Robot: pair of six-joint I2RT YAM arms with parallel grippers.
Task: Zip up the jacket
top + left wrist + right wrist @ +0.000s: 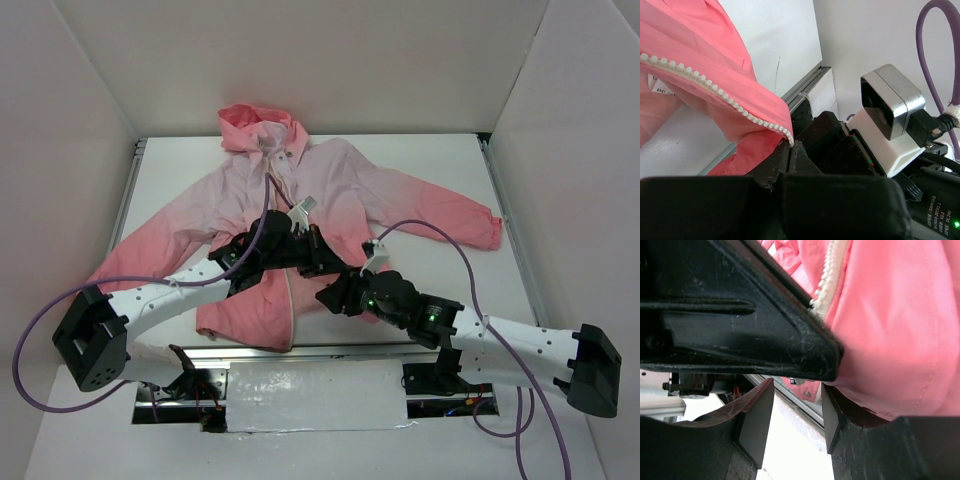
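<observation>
The jacket [335, 180] lies spread out on the white table, hood at the back, its coral hem near the front edge. My left gripper [322, 264] is over the lower front of the jacket. In the left wrist view its jaws [791, 144] are shut on the coral front edge of the jacket [705, 45], right at the pale zipper teeth [715, 91]. My right gripper [335, 297] sits close to it, slightly nearer the front of the table. In the right wrist view it [794, 415] is open and empty, below the left gripper's black body [765, 340], with pink fabric [900, 315] and zipper teeth [827, 275] beside it.
A metal rail [300, 352] runs along the table's front edge, with a foil-covered panel [315, 395] below it. White walls close in the left, back and right. Purple cables [440, 232] loop from both arms. The right wrist camera [890, 107] is close beside my left gripper.
</observation>
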